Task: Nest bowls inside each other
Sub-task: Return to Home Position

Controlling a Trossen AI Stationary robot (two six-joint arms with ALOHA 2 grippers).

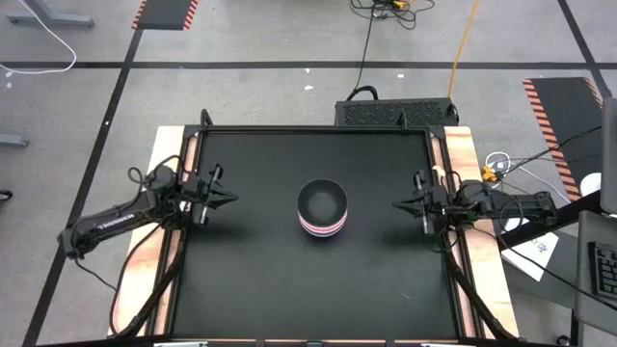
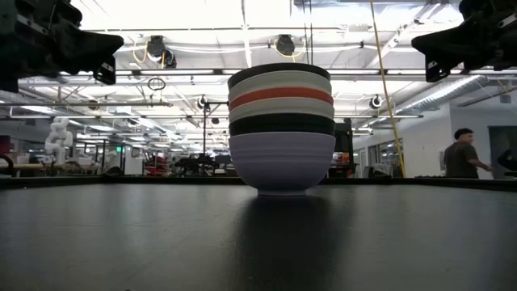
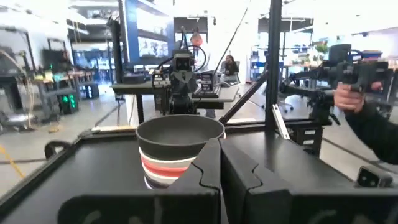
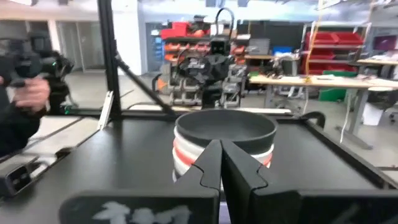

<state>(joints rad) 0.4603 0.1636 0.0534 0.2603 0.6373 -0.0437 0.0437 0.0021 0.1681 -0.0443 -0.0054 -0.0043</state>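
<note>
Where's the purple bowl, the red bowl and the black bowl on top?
purple bowl [image 2: 281,162]: low view, on the middle of its front wall.
red bowl [image 2: 280,95]: low view, on its showing rim band.
top black bowl [image 2: 279,67]: low view, on its rim.

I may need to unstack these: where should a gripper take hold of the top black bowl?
Pinch the top black bowl by its rim from straight above, straddling its wall. It sits mouth up, nested deep in the white bowl below, so only its rim is exposed.
</note>
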